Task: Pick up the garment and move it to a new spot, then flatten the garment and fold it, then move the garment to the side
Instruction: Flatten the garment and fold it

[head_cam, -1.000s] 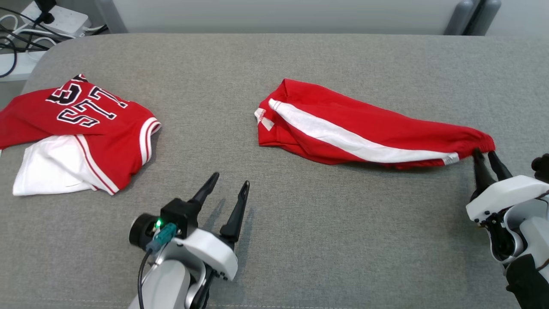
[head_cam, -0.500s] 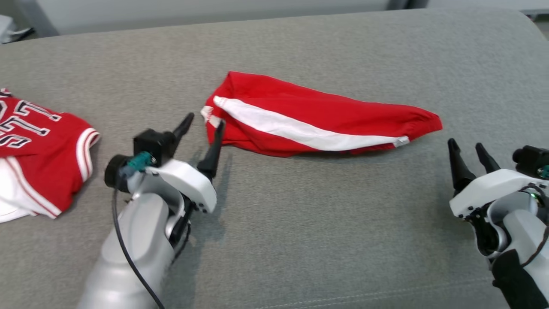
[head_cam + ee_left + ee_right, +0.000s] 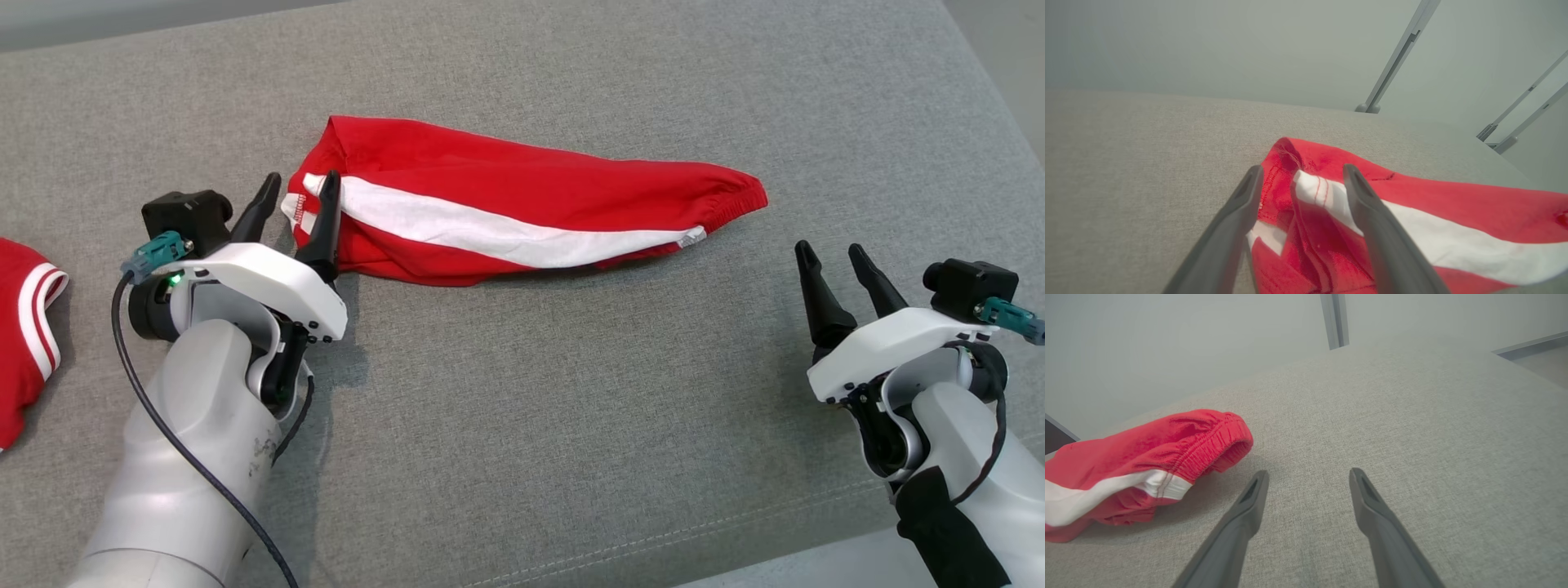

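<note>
The garment (image 3: 522, 196) is a pair of red shorts with a white side stripe, lying stretched out left to right on the grey cushion (image 3: 531, 408). My left gripper (image 3: 301, 176) stands open at its left end. In the left wrist view the garment's hem (image 3: 1412, 204) lies between the left gripper (image 3: 1302, 168) fingers, ungripped. My right gripper (image 3: 829, 247) is open and empty, a short way in front of and to the right of the elastic waistband end. The right wrist view shows that end of the garment (image 3: 1147, 457) to the left of the right gripper (image 3: 1309, 473), apart from it.
A second red jersey with white trim (image 3: 24, 327) lies at the far left edge. The cushion's front edge (image 3: 816, 531) runs across the lower right. A pale wall with metal posts (image 3: 1396, 57) stands behind the cushion.
The right gripper has opened, let go of the waistband end and drawn back from it. The left gripper has moved up to the garment's left end. The head camera has turned right.
</note>
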